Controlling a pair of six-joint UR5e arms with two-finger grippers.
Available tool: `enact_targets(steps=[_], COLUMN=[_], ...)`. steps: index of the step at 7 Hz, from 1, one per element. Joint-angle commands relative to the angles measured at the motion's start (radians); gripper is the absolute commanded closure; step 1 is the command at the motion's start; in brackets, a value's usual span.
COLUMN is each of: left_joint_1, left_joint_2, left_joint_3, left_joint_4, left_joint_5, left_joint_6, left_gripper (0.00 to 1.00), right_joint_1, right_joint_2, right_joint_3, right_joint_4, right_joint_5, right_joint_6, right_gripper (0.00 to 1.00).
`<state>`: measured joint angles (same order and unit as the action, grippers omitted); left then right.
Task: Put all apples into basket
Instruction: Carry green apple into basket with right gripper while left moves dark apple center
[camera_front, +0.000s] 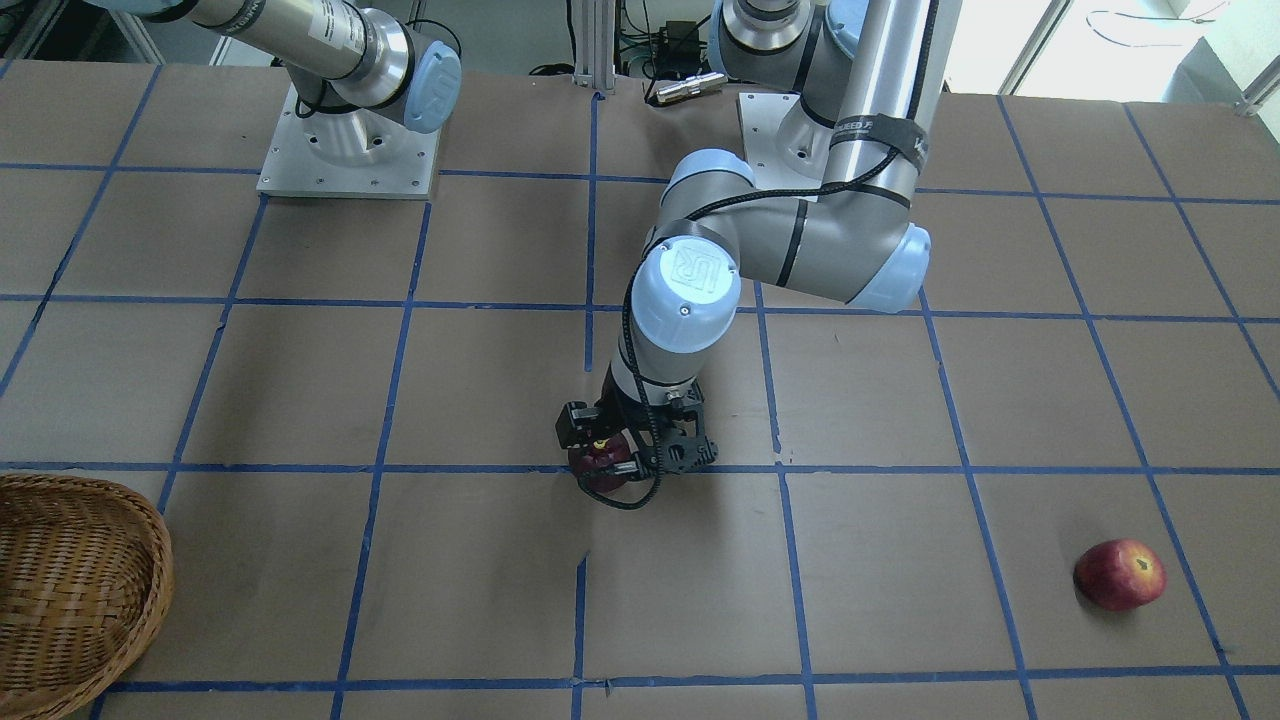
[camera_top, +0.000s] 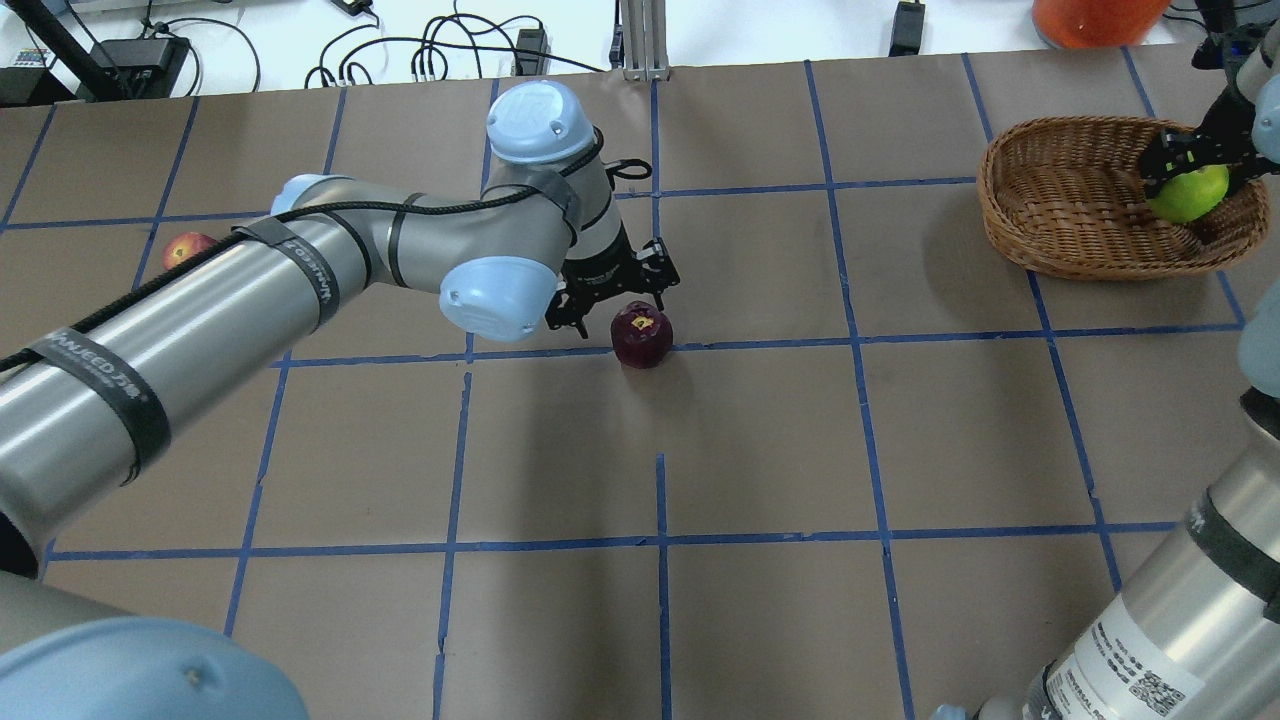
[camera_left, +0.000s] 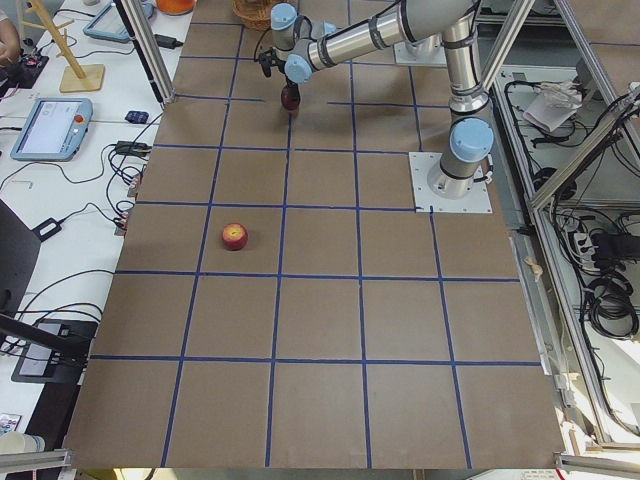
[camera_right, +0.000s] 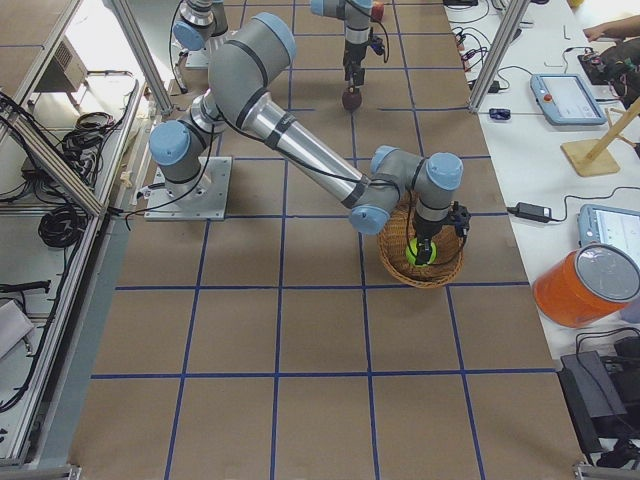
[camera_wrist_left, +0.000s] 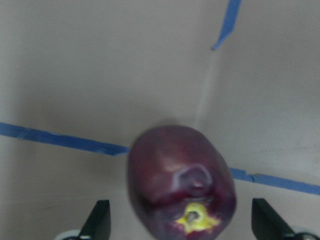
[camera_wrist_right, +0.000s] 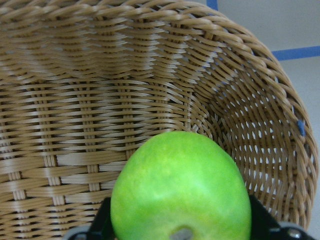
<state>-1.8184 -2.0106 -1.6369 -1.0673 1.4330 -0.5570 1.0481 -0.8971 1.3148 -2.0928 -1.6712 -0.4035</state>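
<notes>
The dark purple apple (camera_top: 642, 336) sits on the table by a blue tape line, and it also shows in the left wrist view (camera_wrist_left: 180, 185). My left gripper (camera_top: 618, 305) is open and low over it, with a fingertip (camera_wrist_left: 100, 220) on each side and a gap to the apple. My right gripper (camera_top: 1190, 165) is opening and letting go of the lime green apple (camera_top: 1188, 193) inside the wicker basket (camera_top: 1010, 215), near its wall (camera_wrist_right: 100, 100). The red apple (camera_front: 1120, 574) lies alone on the table far to my left.
The table is brown paper with a grid of blue tape. An orange container (camera_top: 1095, 15) stands beyond the table's far edge near the basket. The basket sits at the table's far right corner (camera_front: 60, 600).
</notes>
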Motion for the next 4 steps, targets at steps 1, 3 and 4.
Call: enact_targets(steps=[1, 3, 4], left_joint_1=[0.187, 0.386, 0.465], left_joint_2=[0.056, 0.05, 0.033], left_joint_3=[0.165, 0.288, 0.323], left_joint_4=[-0.251, -0.365, -0.378], left_joint_5=[0.012, 0.03, 0.032], left_joint_6=[0.238, 0.474, 0.646], left_gripper=[0.0, 0.0, 0.0], right_joint_1=[0.0, 0.019, 0.086], right_joint_2=[-0.008, -0.119, -0.213], right_joint_3=[0.003, -0.022, -0.02], right_joint_4=[0.016, 0.237, 0.372], right_joint_5=[-0.002, 0.01, 0.016], right_joint_6=[-0.002, 0.012, 0.024], right_gripper=[0.0, 0.0, 0.0])
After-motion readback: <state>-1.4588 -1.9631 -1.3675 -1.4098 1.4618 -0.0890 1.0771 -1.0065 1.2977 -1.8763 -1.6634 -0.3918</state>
